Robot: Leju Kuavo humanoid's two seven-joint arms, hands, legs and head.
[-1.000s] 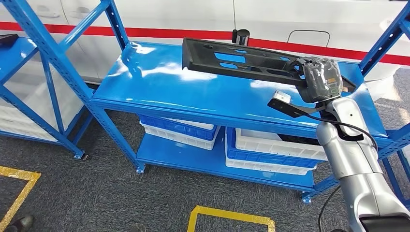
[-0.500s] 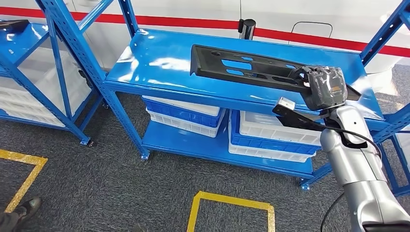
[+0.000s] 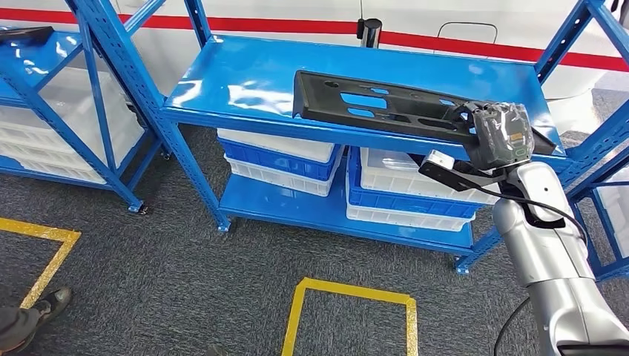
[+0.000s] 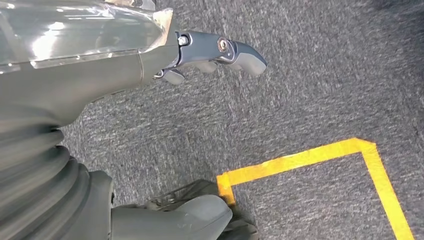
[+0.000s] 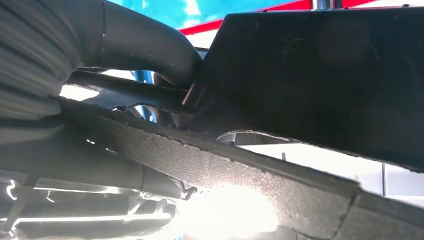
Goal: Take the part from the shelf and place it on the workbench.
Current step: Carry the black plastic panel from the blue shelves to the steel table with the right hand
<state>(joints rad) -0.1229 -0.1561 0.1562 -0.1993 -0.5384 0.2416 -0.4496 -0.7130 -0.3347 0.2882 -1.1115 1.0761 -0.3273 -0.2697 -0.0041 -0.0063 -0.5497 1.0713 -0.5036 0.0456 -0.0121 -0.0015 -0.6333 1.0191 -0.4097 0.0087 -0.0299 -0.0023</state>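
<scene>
– What do you get from the head view?
– You see the blue shelf, then the long black part above its top board, one end clamped in the right hand.
– And the wrists?
– Your right wrist view shows the thumb pressed on the part. The left hand hangs over grey carpet and yellow tape, fingers open, holding nothing.

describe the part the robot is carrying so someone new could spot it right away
Find the blue shelf unit in the middle of the head view, with white and blue bins on its lower level. Above its top surface, the right hand holds one end of the black part: a long, flat panel with slots cut through it.
</scene>
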